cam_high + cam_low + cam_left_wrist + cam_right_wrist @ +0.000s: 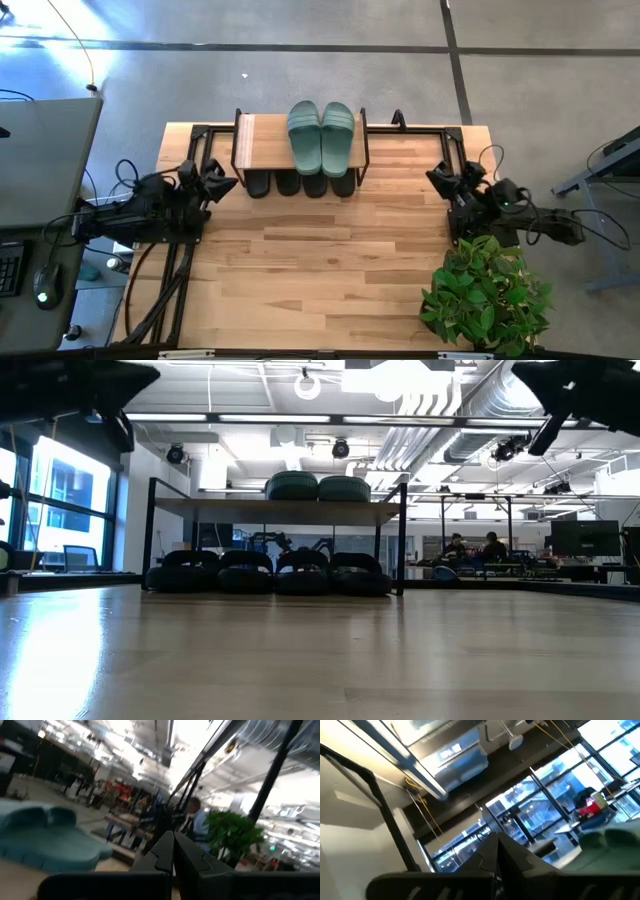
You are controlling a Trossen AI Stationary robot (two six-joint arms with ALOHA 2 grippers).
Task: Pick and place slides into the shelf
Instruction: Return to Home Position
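Note:
The shelf point(268, 143) stands at the table's far edge on its thin black frame. A sage-green pair of slides point(322, 135) lies side by side on its light top board. Two black pairs point(268, 572) sit in a row on the table under the board, their ends poking out toward the near side point(300, 185). My left gripper point(222, 182) waits, shut, at the table's left side beside the shelf's left end. My right gripper point(437, 178) waits, shut, at the table's right side. Neither holds anything. The green slides point(50, 840) also show in the left wrist view.
A potted green plant point(487, 295) stands at the table's near right corner, close to my right arm. Black frame bars point(425, 127) run along the table's far edge behind the shelf. Bare wooden tabletop point(320, 270) spreads between the arms. People sit far off in the room point(470, 548).

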